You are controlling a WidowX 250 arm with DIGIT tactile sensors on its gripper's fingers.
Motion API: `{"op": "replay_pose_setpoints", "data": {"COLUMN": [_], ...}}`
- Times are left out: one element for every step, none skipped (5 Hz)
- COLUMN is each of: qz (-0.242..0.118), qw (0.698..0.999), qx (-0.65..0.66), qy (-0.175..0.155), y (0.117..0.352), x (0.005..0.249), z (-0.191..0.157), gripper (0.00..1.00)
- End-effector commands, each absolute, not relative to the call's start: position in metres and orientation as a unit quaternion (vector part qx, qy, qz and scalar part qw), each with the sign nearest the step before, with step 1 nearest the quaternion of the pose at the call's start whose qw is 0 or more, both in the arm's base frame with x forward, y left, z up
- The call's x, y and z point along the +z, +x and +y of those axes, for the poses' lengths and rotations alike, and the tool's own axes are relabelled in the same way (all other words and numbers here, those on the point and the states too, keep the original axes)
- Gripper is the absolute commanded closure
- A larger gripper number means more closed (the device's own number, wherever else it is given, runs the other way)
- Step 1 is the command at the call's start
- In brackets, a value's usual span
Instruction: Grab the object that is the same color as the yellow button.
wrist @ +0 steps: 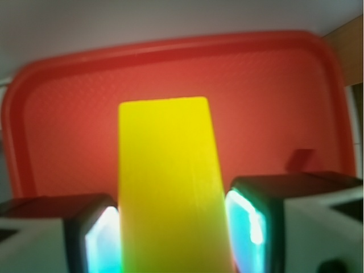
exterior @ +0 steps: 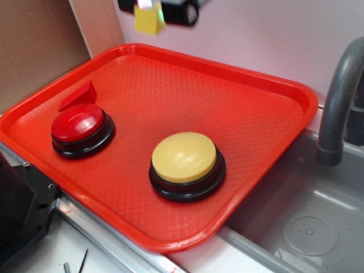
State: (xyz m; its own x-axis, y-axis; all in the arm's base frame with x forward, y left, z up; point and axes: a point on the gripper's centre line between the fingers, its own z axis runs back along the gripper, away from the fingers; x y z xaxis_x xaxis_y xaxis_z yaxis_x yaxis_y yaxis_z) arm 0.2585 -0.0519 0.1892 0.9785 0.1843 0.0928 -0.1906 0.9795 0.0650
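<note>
Yellow wedge block (wrist: 168, 187) between raised fingers (wrist: 250, 219)

A red tray (exterior: 273, 108) fills most of the scene, and its middle and far right portions are bare, giving wide room for a gripper to descend. Three things stand on its near left half: a red button (exterior: 79, 126), a red wedge block (exterior: 79, 95) just behind it, touching or nearly so, and the yellow button (exterior: 185, 160) nearer the front centre. An open lane runs between the two buttons. A grey tap (exterior: 338, 96) rises to the right of the tray, beside a sink (exterior: 310, 227), blocking approach from that side. The gripper (exterior: 149, 12), high above the tray's far edge, holds the yellow block (wrist: 170, 193) clear of everything.
</note>
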Motion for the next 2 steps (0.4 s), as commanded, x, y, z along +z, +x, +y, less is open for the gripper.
{"op": "replay_pose_setpoints", "data": {"qz": [-0.073, -0.058], "qw": [0.988, 0.989], "qx": [0.136, 0.13], "qy": [0.026, 0.032], "y": [0.2537, 0.2571], "x": [0.2036, 0.1976], "z": [-0.0245, -0.0277], "gripper": [1.0, 1.0]}}
